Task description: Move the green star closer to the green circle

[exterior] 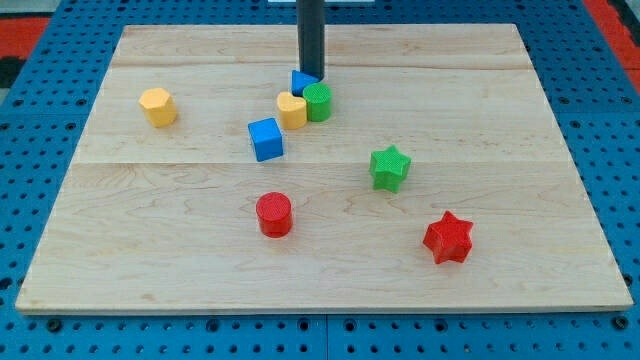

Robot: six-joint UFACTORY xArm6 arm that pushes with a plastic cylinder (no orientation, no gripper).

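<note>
The green star [390, 168] lies right of the board's middle. The green circle [319, 102] stands near the view's top centre, touching a yellow block [292, 110] on its left. My tip [311, 77] comes down from the view's top and ends just above the green circle, behind a blue block [301, 82] that partly hides it. The tip is well up and to the left of the green star.
A blue cube [266, 139] lies below and left of the yellow block. A yellow hexagon [158, 106] sits at the view's left. A red circle [274, 215] and a red star [447, 238] lie toward the view's bottom. The wooden board [520, 290] rests on a blue pegboard.
</note>
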